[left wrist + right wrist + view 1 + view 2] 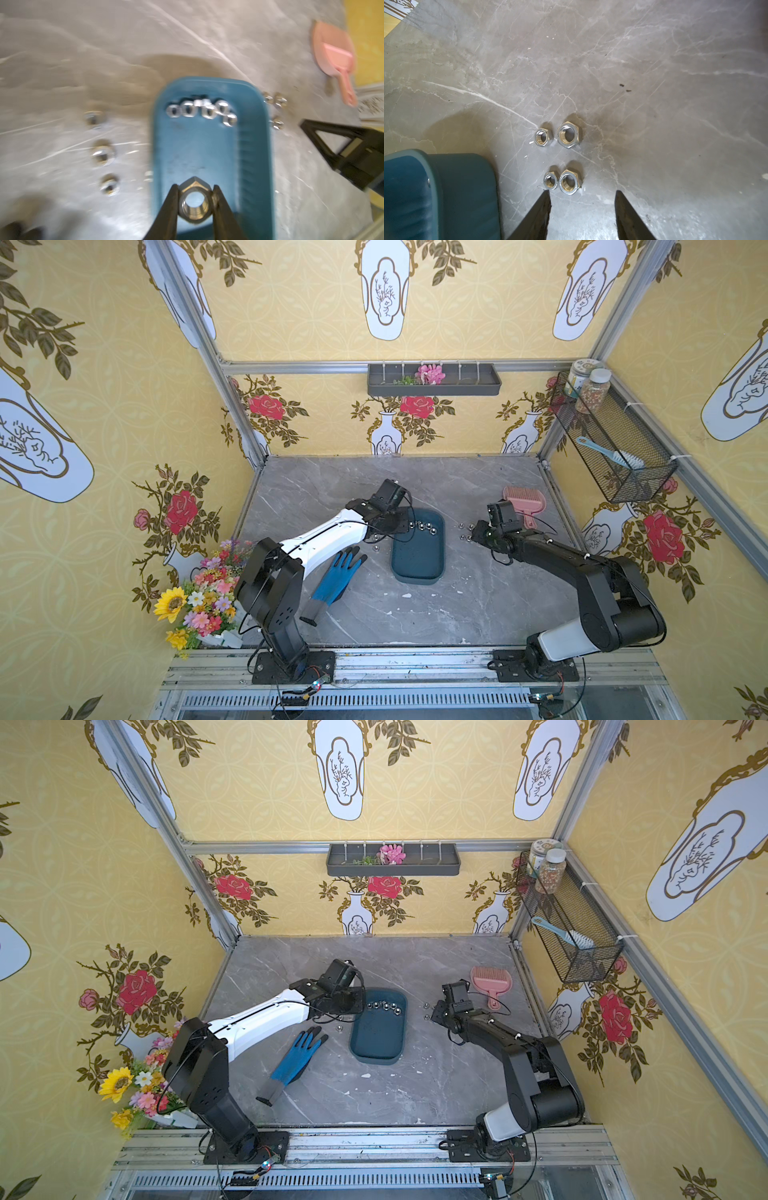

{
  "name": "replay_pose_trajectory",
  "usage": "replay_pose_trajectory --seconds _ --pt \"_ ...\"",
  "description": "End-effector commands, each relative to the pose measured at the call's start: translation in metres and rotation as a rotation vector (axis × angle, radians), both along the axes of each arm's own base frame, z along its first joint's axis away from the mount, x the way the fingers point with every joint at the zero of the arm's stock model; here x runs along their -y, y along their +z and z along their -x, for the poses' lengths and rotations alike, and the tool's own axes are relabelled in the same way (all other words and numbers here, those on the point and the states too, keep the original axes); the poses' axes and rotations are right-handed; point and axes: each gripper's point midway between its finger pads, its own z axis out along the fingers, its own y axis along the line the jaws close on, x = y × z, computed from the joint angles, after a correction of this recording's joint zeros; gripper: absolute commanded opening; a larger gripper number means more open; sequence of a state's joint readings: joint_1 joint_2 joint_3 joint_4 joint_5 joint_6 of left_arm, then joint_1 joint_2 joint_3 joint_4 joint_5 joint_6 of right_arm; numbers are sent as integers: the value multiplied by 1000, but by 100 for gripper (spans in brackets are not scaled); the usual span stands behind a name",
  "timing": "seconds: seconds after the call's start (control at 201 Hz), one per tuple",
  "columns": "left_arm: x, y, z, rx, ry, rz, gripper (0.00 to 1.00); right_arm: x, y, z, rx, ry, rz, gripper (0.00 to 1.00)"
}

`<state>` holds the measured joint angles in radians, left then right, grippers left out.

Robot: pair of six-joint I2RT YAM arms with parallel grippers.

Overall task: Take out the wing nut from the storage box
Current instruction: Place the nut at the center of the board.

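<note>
Here, the left tool (195,188) is closed on a single hex nut (195,216), with one jaw pressed to each of two opposite sides. The teal floor of the storage box (197,149) shows through the nut's bore, so the nut is over the box — whether it touches the floor cannot be told through the blur. A row of loose nuts (422,526) lies inside the box at the end toward the back wall. The box rests flat near the middle of the grey marble table (457,605), between the two arms, with a blue glove (334,576) beside it. The right tool (582,192) has its jaws apart with nothing between them, just short of four nuts (568,135) lying on the table in two pairs — beside the box's outer wall. A pink scoop (524,499) lies beyond the right arm.
</note>
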<state>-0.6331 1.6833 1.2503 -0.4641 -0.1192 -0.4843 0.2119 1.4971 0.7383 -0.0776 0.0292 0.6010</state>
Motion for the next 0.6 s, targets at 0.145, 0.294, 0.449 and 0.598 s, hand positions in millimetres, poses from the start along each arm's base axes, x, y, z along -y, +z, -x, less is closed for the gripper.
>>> replay_pose_trajectory --seconds 0.145,0.294,0.449,0.598 --pt "-75 -38 -20 -42 231 -98 25 -1 6 -5 29 -4 -12 51" --pt "-83 -60 -29 -85 270 -125 26 -1 5 -5 28 -5 -13 51" --pt "-89 -73 -40 -95 300 -161 27 -1 5 -4 31 -5 -16 51" --pt "-87 -87 -47 -115 306 -182 27 -2 5 -4 32 -5 -21 51"
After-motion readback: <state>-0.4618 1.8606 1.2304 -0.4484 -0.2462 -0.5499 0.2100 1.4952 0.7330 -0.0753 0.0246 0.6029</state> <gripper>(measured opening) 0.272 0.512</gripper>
